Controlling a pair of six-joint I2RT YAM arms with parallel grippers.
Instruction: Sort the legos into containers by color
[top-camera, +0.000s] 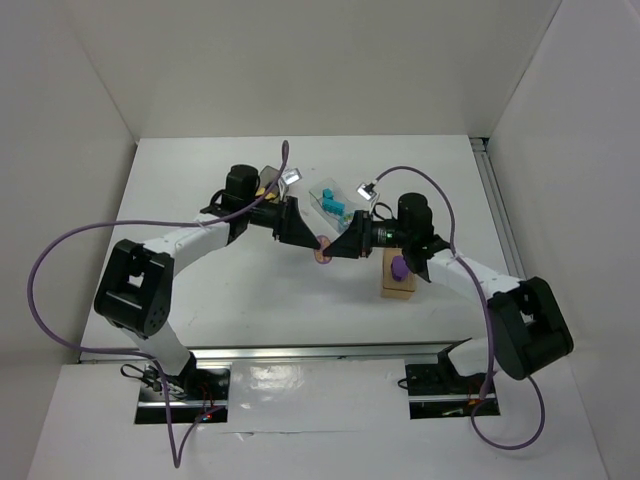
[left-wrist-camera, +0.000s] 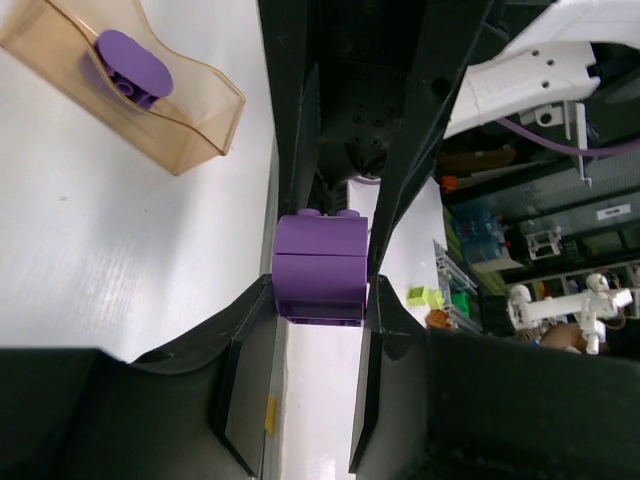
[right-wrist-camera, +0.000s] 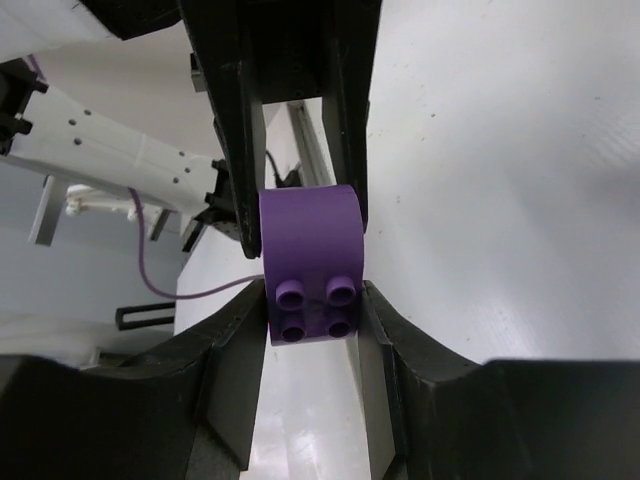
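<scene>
Your two grippers meet tip to tip at the centre of the top view. The left gripper (left-wrist-camera: 320, 305) and the right gripper (right-wrist-camera: 312, 300) are each narrowed onto the purple brick (left-wrist-camera: 320, 262), fingers pressing its sides, so it sits pinched between them over the table (top-camera: 250, 290). Just right of them, the tan bin (top-camera: 398, 288) holds the purple oval (top-camera: 398, 266). Above centre, the clear bin (top-camera: 322, 197) holds cyan bricks (top-camera: 335, 209).

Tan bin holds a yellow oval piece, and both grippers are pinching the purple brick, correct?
No. The oval piece in the tan bin is purple, not yellow, per the left wrist view. The left gripper and right gripper both pinch the purple brick.
</scene>
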